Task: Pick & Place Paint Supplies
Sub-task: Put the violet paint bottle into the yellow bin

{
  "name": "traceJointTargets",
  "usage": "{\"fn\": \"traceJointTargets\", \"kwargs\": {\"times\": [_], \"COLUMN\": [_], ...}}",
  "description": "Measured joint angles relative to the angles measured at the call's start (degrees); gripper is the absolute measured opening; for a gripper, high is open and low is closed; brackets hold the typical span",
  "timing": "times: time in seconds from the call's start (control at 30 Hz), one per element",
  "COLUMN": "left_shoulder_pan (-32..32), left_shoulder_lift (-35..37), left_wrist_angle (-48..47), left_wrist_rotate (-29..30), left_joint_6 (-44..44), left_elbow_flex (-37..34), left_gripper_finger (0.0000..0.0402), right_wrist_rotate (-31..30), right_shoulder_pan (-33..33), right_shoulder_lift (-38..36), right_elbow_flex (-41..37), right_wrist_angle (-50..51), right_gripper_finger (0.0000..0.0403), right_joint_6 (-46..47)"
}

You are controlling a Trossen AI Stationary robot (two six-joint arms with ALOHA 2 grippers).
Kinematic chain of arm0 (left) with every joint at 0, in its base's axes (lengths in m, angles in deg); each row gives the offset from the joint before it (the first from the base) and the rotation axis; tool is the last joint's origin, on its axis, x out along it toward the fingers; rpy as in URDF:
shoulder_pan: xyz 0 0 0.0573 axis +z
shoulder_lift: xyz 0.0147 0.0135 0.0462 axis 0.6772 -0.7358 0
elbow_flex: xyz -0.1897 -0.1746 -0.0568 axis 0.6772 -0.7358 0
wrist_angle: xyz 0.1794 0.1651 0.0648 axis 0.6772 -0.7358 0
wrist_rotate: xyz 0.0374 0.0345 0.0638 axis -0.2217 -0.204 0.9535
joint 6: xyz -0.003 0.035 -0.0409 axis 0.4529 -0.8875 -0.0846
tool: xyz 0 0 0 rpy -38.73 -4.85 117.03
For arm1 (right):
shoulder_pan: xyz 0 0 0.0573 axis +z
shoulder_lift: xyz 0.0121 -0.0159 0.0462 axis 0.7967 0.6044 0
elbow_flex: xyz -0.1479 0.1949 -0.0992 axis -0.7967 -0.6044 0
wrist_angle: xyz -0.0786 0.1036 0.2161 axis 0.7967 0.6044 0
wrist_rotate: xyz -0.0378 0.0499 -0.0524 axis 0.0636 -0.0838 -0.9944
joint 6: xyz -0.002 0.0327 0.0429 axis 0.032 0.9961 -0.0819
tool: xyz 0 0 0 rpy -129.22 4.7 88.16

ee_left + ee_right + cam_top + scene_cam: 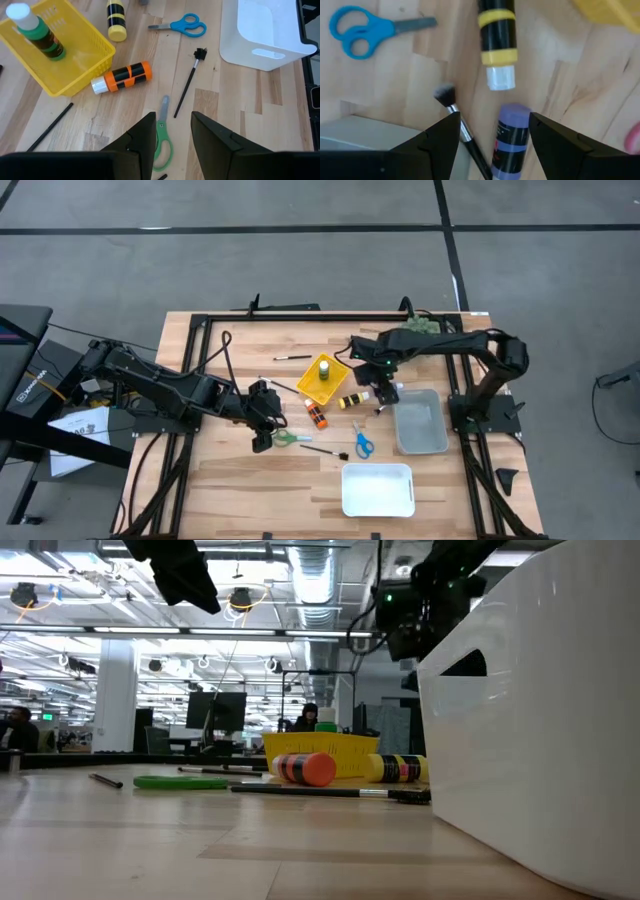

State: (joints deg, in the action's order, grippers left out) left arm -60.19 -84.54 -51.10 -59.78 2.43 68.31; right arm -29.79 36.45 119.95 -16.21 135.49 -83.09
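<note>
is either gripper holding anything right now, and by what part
Nothing is held. The left gripper hangs open over the green scissors. The right gripper is open above the purple paint bottle, fingers either side, not yet closed on it.

The purple paint bottle (512, 142) between the right gripper's (492, 142) fingers is cut off by the right wrist picture's edge, so its far end cannot be seen. A silver-ferruled brush (460, 125) beside it runs out of frame too, hiding its handle's far end. Ahead of that gripper, the yellow paint bottle (496, 40) and the yellow basket (610, 15) are both cropped. A pink blur (632, 137) at the edge is unidentifiable. Below the left gripper (172, 145), the green scissors (161, 140) are partly hidden by its fingers. In the low view, the white bin (540, 700) blocks everything behind it.
</note>
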Motion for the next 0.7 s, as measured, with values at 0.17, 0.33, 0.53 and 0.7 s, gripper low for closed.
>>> {"fn": "traceJointTargets", "kwargs": {"times": [0.17, 0.33, 0.53, 0.7], "left_shoulder_pan": [0.0, 0.0, 0.0, 0.0], "left_shoulder_lift": [0.0, 0.0, 0.0, 0.0], "left_wrist_angle": [0.1, 0.0, 0.0, 0.0], "left_wrist_rotate": [-0.2, -0.2, -0.2, -0.1], "left_joint_6": [0.0, 0.0, 0.0, 0.0], "left_elbow_flex": [0.0, 0.0, 0.0, 0.0], "left_gripper_finger": [0.0115, 0.0115, 0.0115, 0.0115], "right_wrist_rotate": [0.0, 0.0, 0.0, 0.0], "right_shoulder_pan": [-1.6, -2.9, -4.6, -4.7], "right_shoulder_lift": [1.9, 1.9, 1.9, 1.5], "right_elbow_flex": [0.0, 0.0, -0.5, -5.4], "right_wrist_angle": [-0.1, -1.7, -2.3, -5.5], "right_gripper_finger": [0.0207, 0.0196, 0.0195, 0.0206], "right_joint_6": [1.5, 1.1, 0.1, -0.2]}}
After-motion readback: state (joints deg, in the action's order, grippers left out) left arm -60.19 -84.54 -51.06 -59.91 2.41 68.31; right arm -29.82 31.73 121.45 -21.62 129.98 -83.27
